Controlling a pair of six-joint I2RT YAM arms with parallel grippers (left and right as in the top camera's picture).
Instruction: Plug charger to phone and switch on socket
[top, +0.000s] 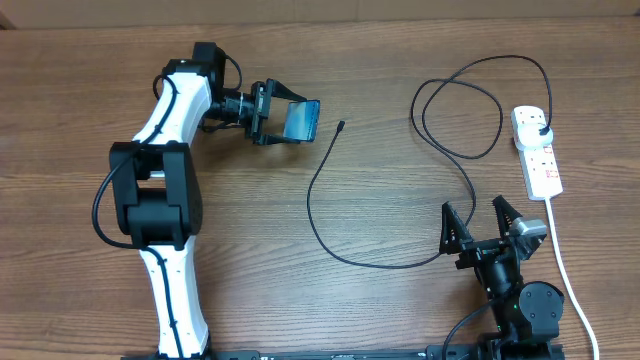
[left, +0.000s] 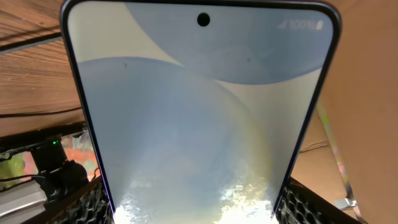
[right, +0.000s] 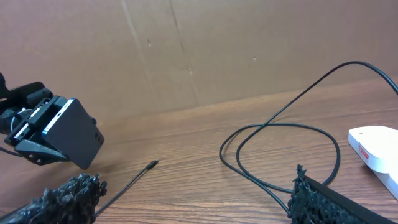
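Two hands are over a brown wooden worktop (top: 300, 310). The left hand (top: 287, 119) is clenched on a slim rectangular smartphone with a light blue glowing screen and a dark frame (top: 305, 121). It grips the end away from the front-camera hole, so the phone juts out past the fingertips, tilted and held clear of the wood. In the left wrist view the screen (left: 199, 112) fills nearly everything, and the black ridged fingers (left: 93, 202) press its long edges at the bottom corners.

A long thin black charger cable (top: 312, 190) lies on the worktop. Its small black connector tip (top: 342, 125) rests just beyond the phone, out past the left hand's fingertips, and does not touch it. From there the cable sweeps toward the right hand, bends close by its fingers and loops farther ahead of it. It ends in a black plug (top: 540, 128) seated in a small white rectangular power strip with red switch markings (top: 540, 165). The power strip lies ahead of the right hand and off to its right. Whether its switch is on cannot be told. A white cord (top: 568, 275) runs from the strip back along the right hand's right side.

The right hand (top: 471, 208) is released, with its black fingers (right: 71, 193) spread wide and nothing between them, well apart from the phone. Its wrist view shows the phone's dark back (right: 71, 134) far ahead to the left.
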